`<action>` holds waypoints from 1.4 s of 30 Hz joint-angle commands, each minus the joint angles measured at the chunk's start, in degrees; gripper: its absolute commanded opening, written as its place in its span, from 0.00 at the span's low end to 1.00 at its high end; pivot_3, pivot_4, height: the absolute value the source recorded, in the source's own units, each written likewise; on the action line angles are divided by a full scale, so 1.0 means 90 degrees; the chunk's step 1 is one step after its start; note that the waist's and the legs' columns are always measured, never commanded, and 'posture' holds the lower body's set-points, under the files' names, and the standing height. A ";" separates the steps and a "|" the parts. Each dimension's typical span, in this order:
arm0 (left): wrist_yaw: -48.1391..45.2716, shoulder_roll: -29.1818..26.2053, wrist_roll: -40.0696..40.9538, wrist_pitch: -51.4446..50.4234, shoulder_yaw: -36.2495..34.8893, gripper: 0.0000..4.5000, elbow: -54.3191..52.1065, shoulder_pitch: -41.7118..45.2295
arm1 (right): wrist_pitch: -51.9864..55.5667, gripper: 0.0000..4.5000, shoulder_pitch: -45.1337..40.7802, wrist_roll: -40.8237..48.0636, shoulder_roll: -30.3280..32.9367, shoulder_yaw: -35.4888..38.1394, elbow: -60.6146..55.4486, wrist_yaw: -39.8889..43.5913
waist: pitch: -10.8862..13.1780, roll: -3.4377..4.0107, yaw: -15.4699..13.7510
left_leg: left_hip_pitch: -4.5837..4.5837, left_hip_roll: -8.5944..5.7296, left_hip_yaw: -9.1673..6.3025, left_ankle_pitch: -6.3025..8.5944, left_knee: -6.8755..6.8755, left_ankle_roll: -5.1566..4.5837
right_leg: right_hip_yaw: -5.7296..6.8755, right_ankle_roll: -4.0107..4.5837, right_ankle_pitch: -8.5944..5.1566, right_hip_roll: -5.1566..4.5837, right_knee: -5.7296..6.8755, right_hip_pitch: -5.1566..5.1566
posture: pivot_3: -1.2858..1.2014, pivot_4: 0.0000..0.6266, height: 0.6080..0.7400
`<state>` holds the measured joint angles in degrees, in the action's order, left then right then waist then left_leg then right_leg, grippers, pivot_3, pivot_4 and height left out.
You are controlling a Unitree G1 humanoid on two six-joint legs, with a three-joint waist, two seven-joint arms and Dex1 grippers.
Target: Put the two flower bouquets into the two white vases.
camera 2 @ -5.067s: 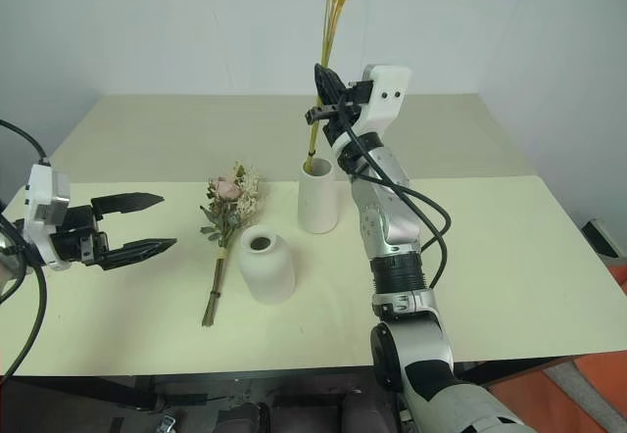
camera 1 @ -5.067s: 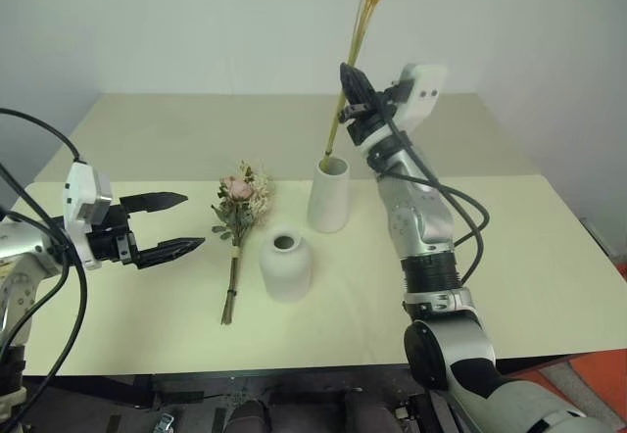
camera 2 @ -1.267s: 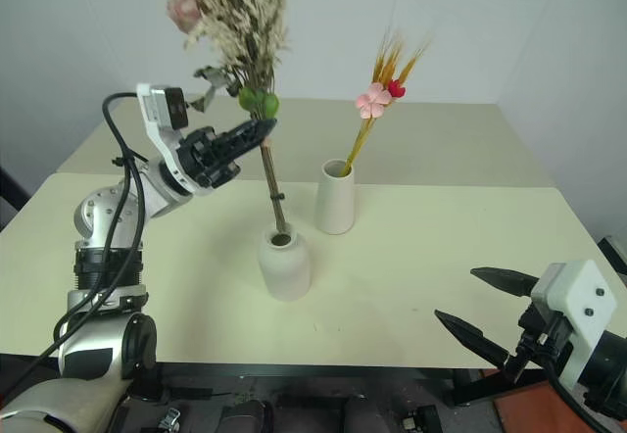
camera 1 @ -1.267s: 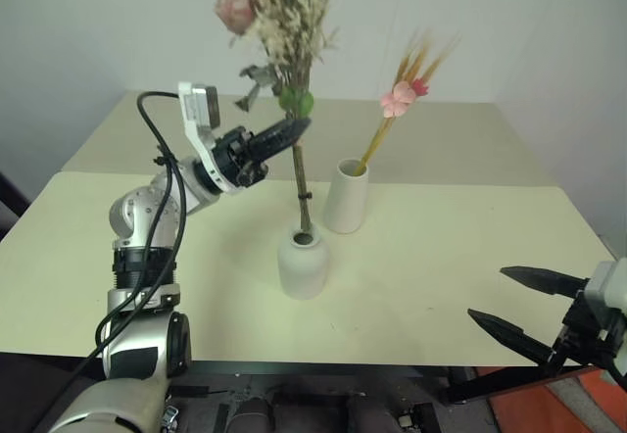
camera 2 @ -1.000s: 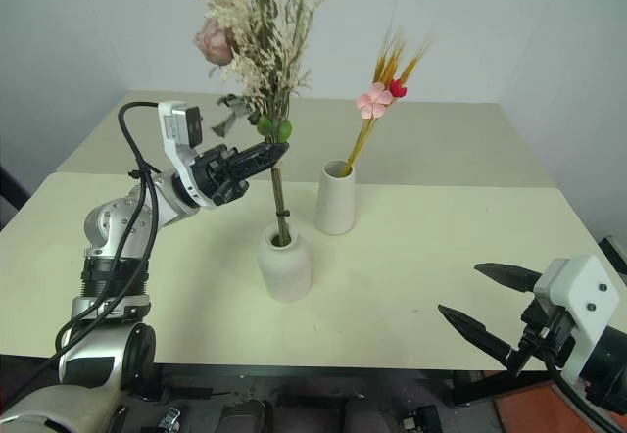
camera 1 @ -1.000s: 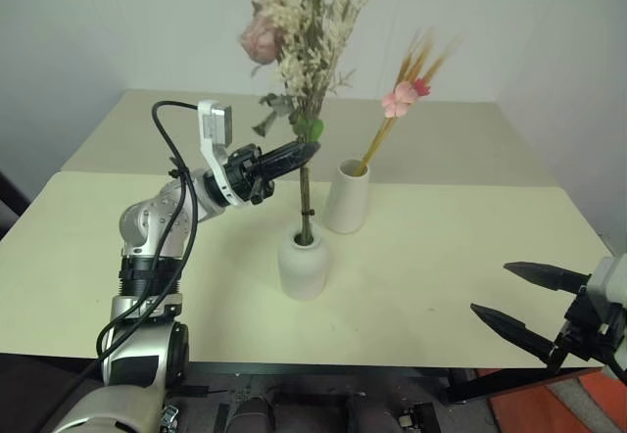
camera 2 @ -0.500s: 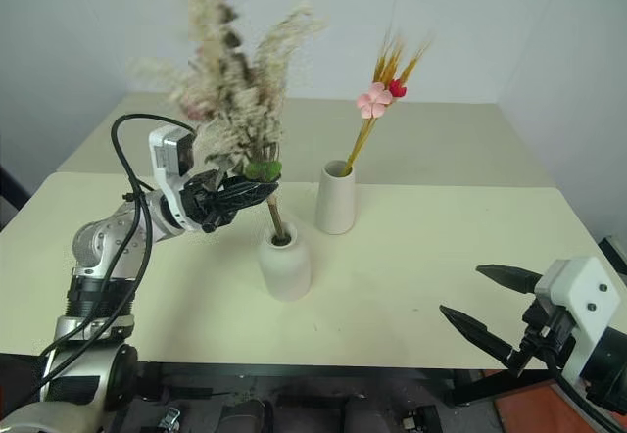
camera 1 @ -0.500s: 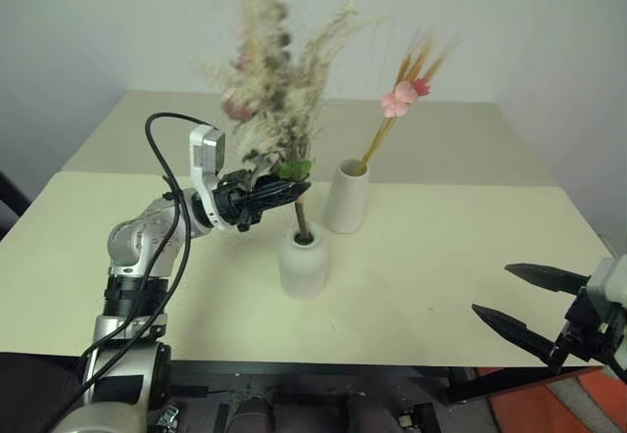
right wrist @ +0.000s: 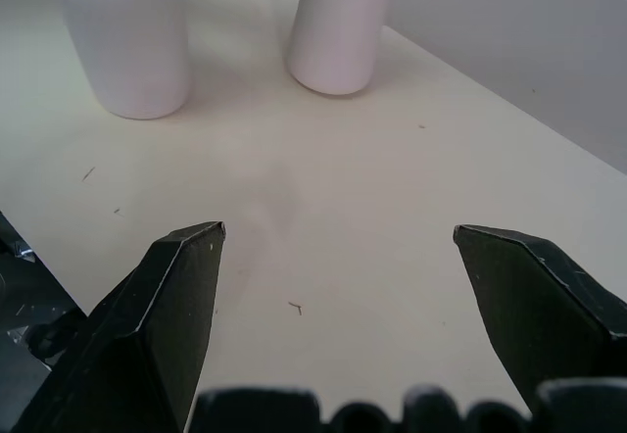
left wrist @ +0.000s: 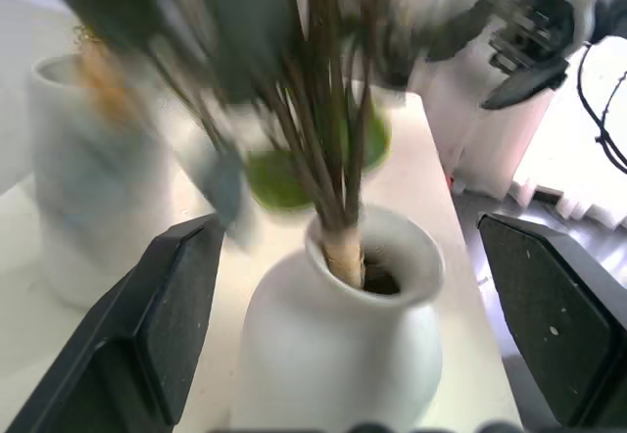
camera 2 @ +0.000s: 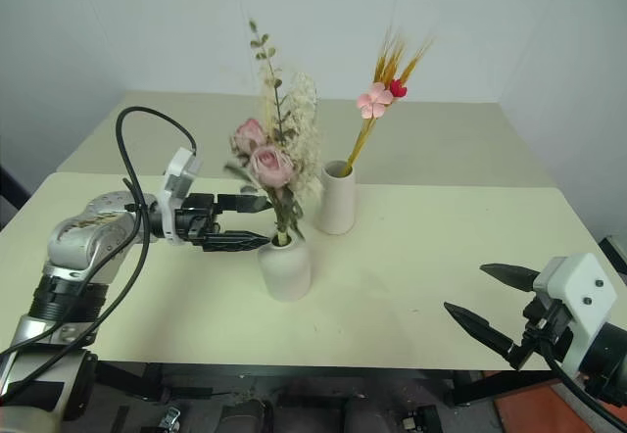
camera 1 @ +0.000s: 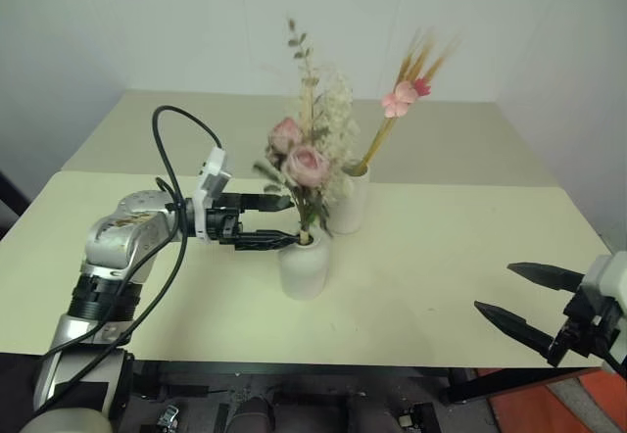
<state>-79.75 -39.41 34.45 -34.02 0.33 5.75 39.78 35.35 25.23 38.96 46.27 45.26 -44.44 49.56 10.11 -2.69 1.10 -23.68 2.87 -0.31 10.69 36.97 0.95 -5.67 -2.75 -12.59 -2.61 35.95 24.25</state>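
1. Standing in the short rounded vase: the rose bouquet, stems down through the narrow neck, blooms and white sprigs leaning slightly toward the tall tapered vase just behind.
2. Spreading wide beside the stems: the left gripper, fingers apart on either side of the short vase's neck and no longer pinching anything; half a second ago, closing around the stems with the bunch riding higher.
3. Seen from the left wrist: stems sinking into the vase mouth, both black fingers standing clear of them.
4. Already resting in the tall vase: the wheat-like bundle, slanting up and to the right, unchanged from 1 second ago.
5. Hovering off the near right table edge, well apart from both vases: the right gripper, fingers spread and holding nothing, unmoved over the last second.
6. Meaning for the task, as a judgement: both bouquets now seated in the 2 vases on the table, placement looking complete.
7. Remaining, probably: drawing the left gripper back without brushing the blooms or tipping the short vase.
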 commanded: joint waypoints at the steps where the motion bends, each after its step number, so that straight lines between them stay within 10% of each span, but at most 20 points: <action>1: -0.0427 -0.0391 0.0303 0.0162 -0.0502 0.99 -0.0166 -0.0010 | -0.0149 0.98 -0.0012 -0.0050 0.0033 0.0090 -0.0063 -0.0033 | 0.0000 0.0000 0.0007 | 0.0000 0.0001 0.0000 0.0000 0.0000 0.0000 | 0.0000 0.0000 0.0000 0.0000 0.0000 0.0000 | 0.52 0.24 1.00; 14: -0.0696 -0.2388 0.0375 0.0237 -0.2320 0.99 -0.0345 -0.2049 | -0.0439 0.98 -0.0107 0.0173 0.0261 0.0702 0.0704 0.0778 | 0.0001 0.0003 0.0042 | 0.0003 0.0011 0.0005 0.0001 -0.0003 0.0001 | 0.0008 0.0013 -0.0008 -0.0005 -0.0001 0.0003 | 0.52 0.24 1.00; 42: -0.0496 -0.2516 0.0263 0.1003 -0.3173 0.99 0.0067 -0.3071 | -0.0253 0.98 -0.1082 0.0080 0.1076 0.0387 0.1887 0.1067 | 0.0002 0.0004 0.0041 | 0.0003 -0.0002 0.0059 0.0002 -0.0012 0.0002 | 0.0031 0.0007 -0.0015 -0.0065 -0.0009 0.0011 | 0.52 0.24 1.00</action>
<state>-83.62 -60.48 36.01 -25.02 -25.92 7.00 12.08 32.78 16.04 38.96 54.79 47.59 -25.26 59.31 10.13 -2.65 1.47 -23.65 2.85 0.23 10.71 36.86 0.97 -5.39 -2.69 -12.72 -3.19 35.87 24.35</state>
